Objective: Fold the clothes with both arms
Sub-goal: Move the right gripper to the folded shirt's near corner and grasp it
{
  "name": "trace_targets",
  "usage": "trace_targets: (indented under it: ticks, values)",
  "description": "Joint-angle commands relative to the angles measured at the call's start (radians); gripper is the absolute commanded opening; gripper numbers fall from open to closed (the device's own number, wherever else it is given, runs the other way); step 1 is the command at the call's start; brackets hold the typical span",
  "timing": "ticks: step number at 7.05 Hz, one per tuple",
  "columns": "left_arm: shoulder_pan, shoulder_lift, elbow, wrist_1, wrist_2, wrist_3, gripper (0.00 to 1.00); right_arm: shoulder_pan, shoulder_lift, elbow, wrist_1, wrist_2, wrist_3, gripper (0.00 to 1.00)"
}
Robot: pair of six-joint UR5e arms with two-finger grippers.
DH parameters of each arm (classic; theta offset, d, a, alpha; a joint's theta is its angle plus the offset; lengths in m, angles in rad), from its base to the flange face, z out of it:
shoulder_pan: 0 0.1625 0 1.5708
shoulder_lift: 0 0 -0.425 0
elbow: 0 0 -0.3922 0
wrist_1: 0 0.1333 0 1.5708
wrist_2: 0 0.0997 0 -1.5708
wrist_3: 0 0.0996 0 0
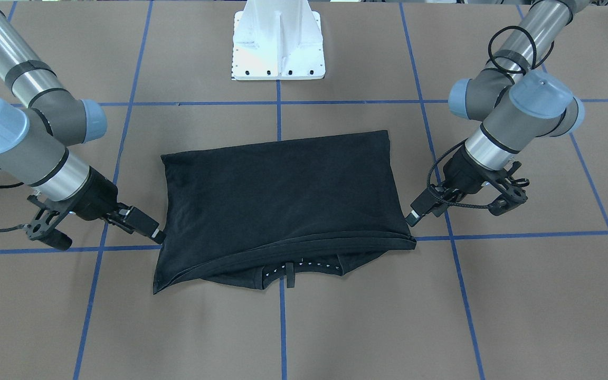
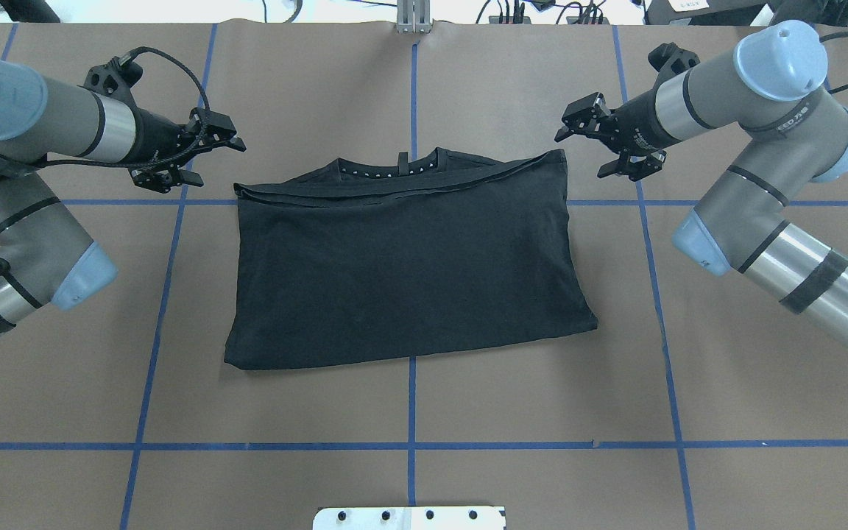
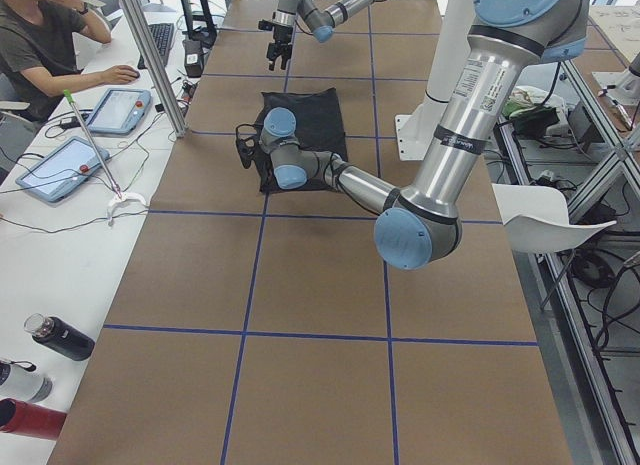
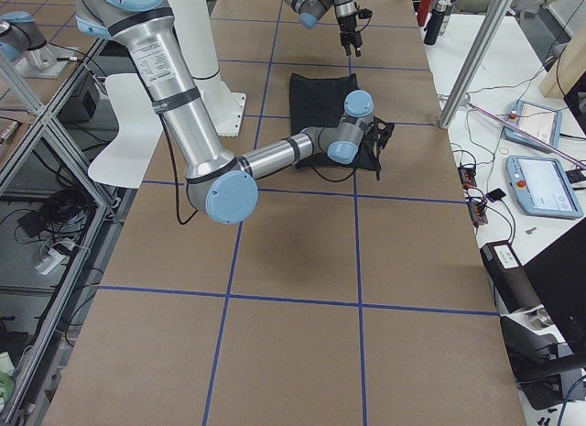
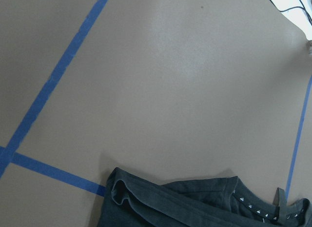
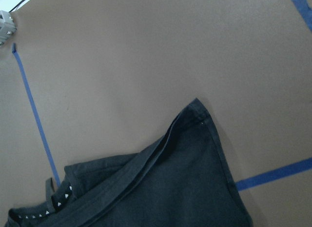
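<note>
Black T-shirt (image 2: 409, 272), flat, seemingly folded in half, collar (image 2: 402, 169) at one long edge.

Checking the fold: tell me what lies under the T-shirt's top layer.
The collar, with white marks and a loop, peeks out from under the top layer of the T-shirt. Everything else beneath is covered.

Overhead, front, sides, wrists: all toward T-shirt (image 2: 402, 272)

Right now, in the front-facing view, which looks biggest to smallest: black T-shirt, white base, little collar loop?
Largest: black T-shirt.
Next: white base, though the frame cuts off its top.
Smallest: collar loop.
</note>
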Motion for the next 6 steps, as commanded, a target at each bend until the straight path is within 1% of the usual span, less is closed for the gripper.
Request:
trace_targets:
  ticks: [1, 2, 3, 6]
  values:
    - [-0.003, 0.003, -0.04, 0.004, -0.001, -0.01, 1.0, -0.069, -0.113, 0.111, -0.002, 0.001, -0.001, 1.0]
    - [-0.002, 0.002, -0.076, 0.051, -0.001, -0.01, 1.0, -0.102, -0.175, 0.16, 0.001, 0.004, -0.003, 1.0]
    - [-0.002, 0.002, -0.105, 0.085, 0.0, -0.009, 1.0, -0.133, -0.209, 0.183, 0.003, 0.003, -0.003, 1.0]
    - [-0.002, 0.002, -0.122, 0.086, 0.0, -0.01, 1.0, -0.215, -0.248, 0.194, 0.007, 0.004, 0.003, 1.0]
